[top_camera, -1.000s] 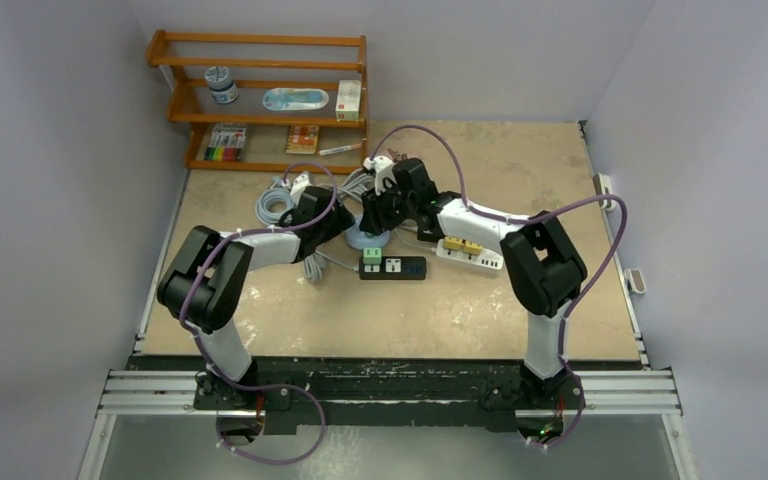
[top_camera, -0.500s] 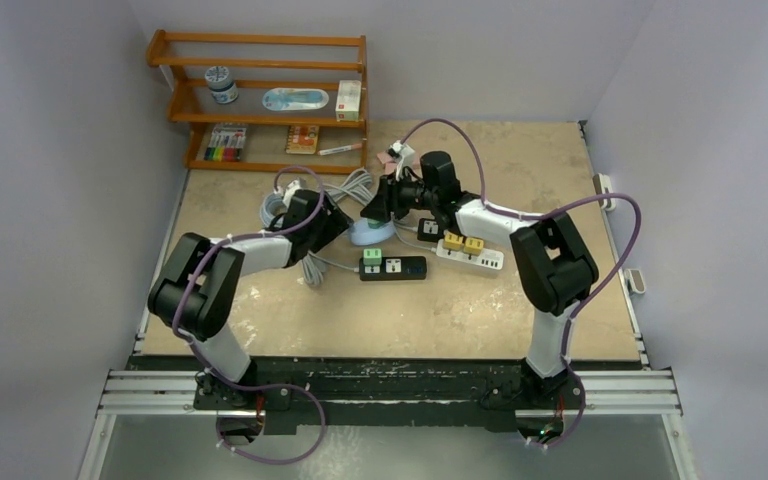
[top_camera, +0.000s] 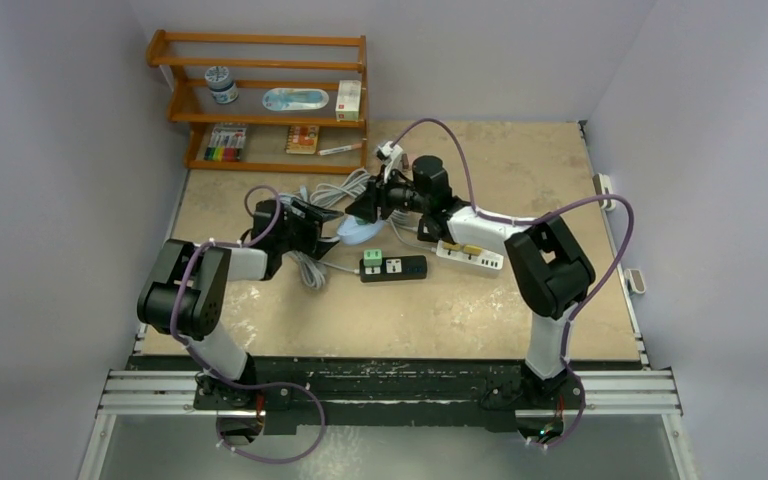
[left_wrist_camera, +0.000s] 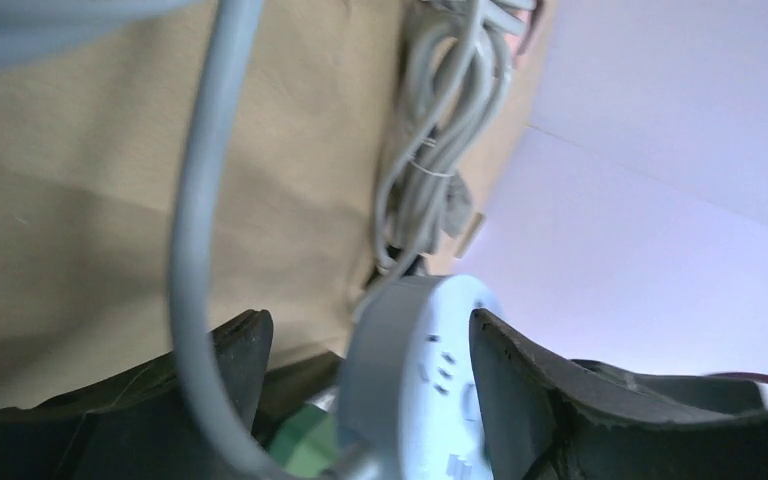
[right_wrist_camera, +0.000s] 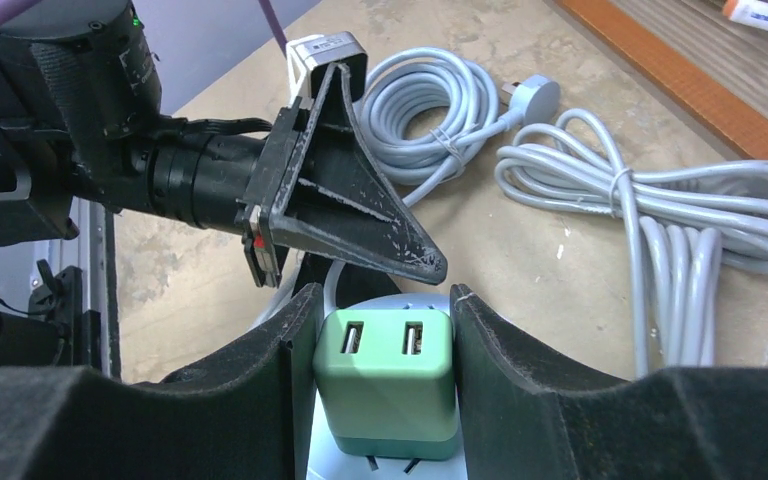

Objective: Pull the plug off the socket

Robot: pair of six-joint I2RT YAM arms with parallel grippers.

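A green two-port USB plug (right_wrist_camera: 388, 385) sits in a round pale-blue socket (right_wrist_camera: 345, 455). Its prongs are hidden in the socket. My right gripper (right_wrist_camera: 382, 300) is shut on the plug, one finger on each side. In the top view the right gripper (top_camera: 366, 211) holds the socket (top_camera: 356, 232) tilted off the table. My left gripper (left_wrist_camera: 367, 320) is open. The socket (left_wrist_camera: 415, 385) stands edge-on between its jaws, close to the right finger (left_wrist_camera: 510, 390) and apart from the left one. A grey cable (left_wrist_camera: 195, 250) crosses in front. The left gripper (top_camera: 316, 220) is just left of the socket.
A black power strip (top_camera: 400, 267) carrying a green plug lies in front. A white strip (top_camera: 470, 255) with yellow plugs is to the right. Coiled grey cables (right_wrist_camera: 650, 215) lie behind and to the left (top_camera: 310, 266). A wooden shelf (top_camera: 260, 100) stands at the back left.
The right gripper has moved up and back with the plug, tilting the socket off the table. The left gripper has risen a little.
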